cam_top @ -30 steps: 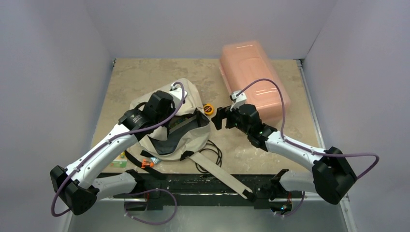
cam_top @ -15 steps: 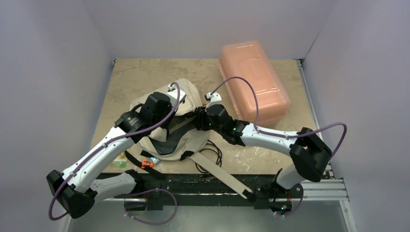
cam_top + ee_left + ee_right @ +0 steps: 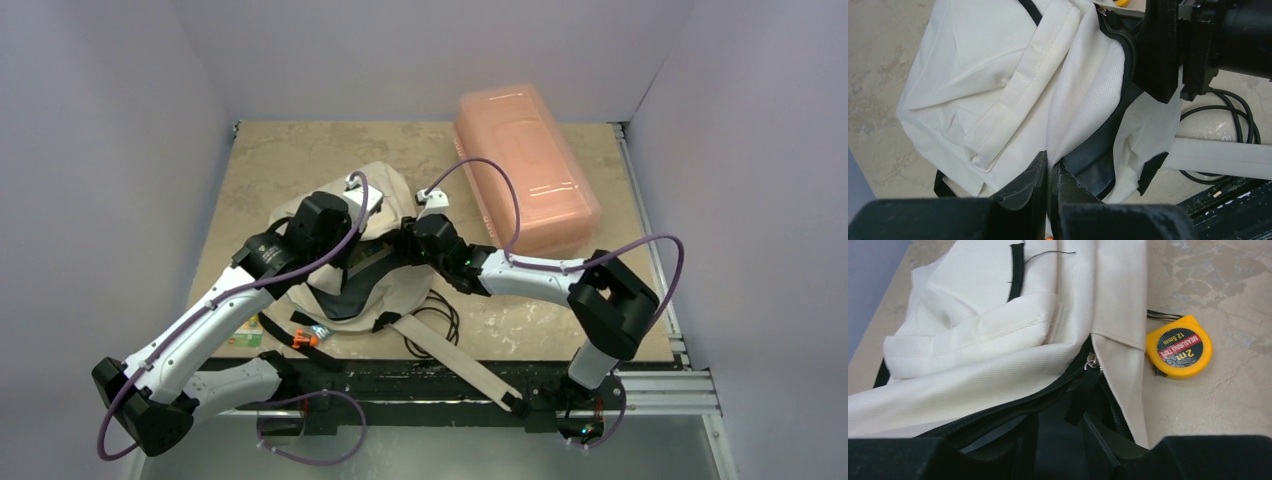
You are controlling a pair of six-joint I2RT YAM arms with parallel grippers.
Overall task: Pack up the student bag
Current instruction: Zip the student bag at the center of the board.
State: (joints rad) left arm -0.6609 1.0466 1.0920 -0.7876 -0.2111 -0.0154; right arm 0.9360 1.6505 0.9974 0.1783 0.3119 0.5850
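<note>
The student bag [image 3: 405, 292], cream fabric with dark lining, lies left of the table's middle with its mouth unzipped. My left gripper [image 3: 1050, 167] is shut on the cream rim of that mouth and holds it up; from above it shows at the bag's left side [image 3: 345, 240]. My right gripper [image 3: 1057, 420] reaches in from the right [image 3: 405, 248]. Its fingers stand apart inside the dark opening, and I see nothing between them. A black zipper pull [image 3: 1091, 364] hangs just above the right finger.
A yellow tape measure [image 3: 1178, 346] lies on the table just right of the bag. A translucent pink plastic box [image 3: 525, 165] stands at the back right. A black cable [image 3: 445, 320] and the bag's strap [image 3: 450, 355] trail toward the front edge. Small items [image 3: 305, 340] lie front left.
My right arm has swung left from beside the tape measure to the bag's mouth, and its jaws have narrowed. The left gripper has kept its hold on the rim.
</note>
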